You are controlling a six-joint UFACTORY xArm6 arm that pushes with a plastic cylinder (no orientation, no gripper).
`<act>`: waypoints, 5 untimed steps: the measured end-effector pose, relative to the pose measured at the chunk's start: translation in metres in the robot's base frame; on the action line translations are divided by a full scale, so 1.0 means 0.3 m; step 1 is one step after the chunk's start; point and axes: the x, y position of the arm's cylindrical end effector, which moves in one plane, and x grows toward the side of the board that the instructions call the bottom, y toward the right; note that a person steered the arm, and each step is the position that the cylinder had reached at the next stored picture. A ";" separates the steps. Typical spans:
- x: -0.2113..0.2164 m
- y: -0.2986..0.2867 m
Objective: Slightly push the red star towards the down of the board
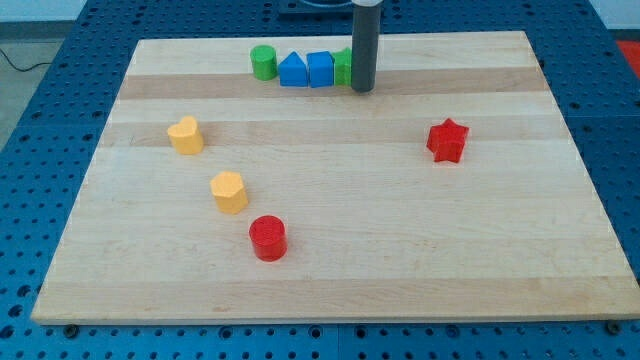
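Note:
The red star (447, 140) lies on the wooden board (400, 250) at the view's right, about mid-height. My tip (362, 90) is at the view's top centre, up and to the left of the star and well apart from it. The tip stands right in front of a green block (343, 68), partly hiding it.
A row at the top holds a green cylinder (263, 62), a blue block with a peaked top (293, 70) and a blue cube (320, 69). A yellow heart-like block (185, 135) and another yellow block (229, 191) lie at the left. A red cylinder (268, 238) lies lower centre-left.

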 end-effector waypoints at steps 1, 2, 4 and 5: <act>0.018 -0.007; 0.018 -0.007; 0.090 0.380; 0.162 0.592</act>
